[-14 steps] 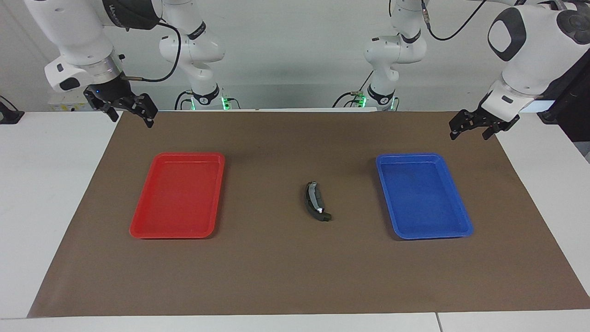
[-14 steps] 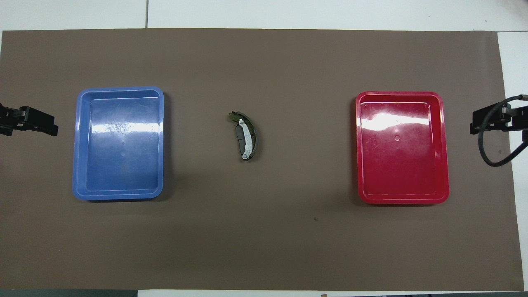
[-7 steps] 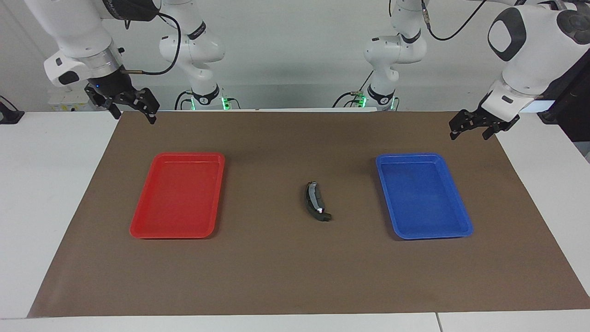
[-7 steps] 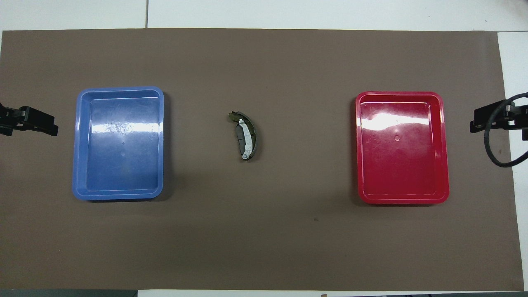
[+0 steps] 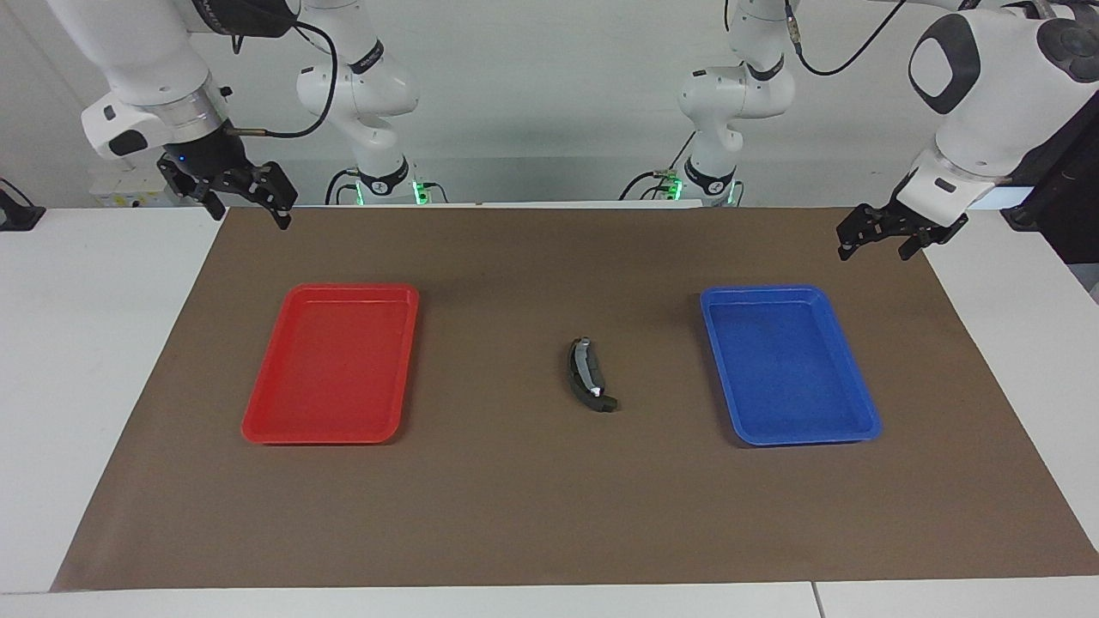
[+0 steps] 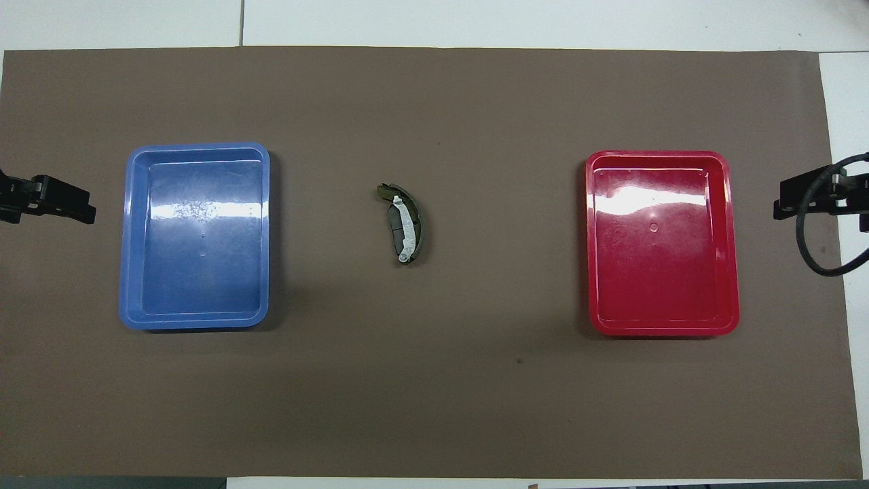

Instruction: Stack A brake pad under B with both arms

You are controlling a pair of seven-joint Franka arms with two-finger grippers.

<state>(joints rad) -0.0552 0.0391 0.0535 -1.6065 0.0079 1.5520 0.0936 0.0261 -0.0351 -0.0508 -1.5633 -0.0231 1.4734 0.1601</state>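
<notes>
Two parts lie mid-mat between the trays: the crescent B point(image 6: 409, 224) apparently rests on the A brake pad point(image 6: 394, 229). Left gripper point(image 5: 884, 240) and right gripper point(image 5: 245, 202), both spread and empty, hover at opposite mat edges. Verify the stack; no grasp remains.

B point(image 6: 408, 224) lies on A brake pad point(image 6: 394, 227) mid-mat, between blue tray point(image 6: 133, 238) by left gripper point(image 6: 68, 204) fingers and red tray point(image 6: 730, 244) by right gripper point(image 6: 791, 200) fingers; both sets empty.

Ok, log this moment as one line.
stage: stacked | B on A brake pad | left gripper: open, waiting | right gripper: open, raised
</notes>
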